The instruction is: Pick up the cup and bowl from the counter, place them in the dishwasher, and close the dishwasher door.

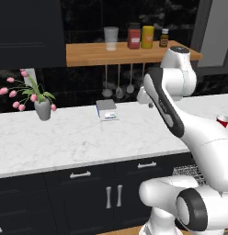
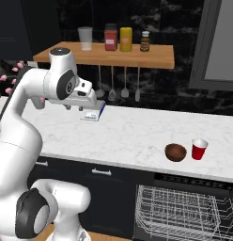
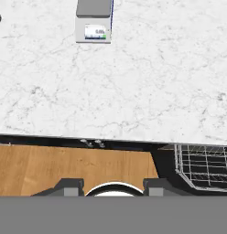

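Close together, cup (image 2: 199,149) and bowl (image 2: 175,152) sit near counter (image 2: 128,136) edge.

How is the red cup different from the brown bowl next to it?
The cup is bright red with a white inside; the bowl is dark reddish-brown all over. The cup is taller and narrower with straight sides; the bowl is lower, wider and rounded. The cup stands farther right, the bowl on its left, a small gap between them. Both sit upright on the white marble counter, near its front edge, above the open dishwasher.
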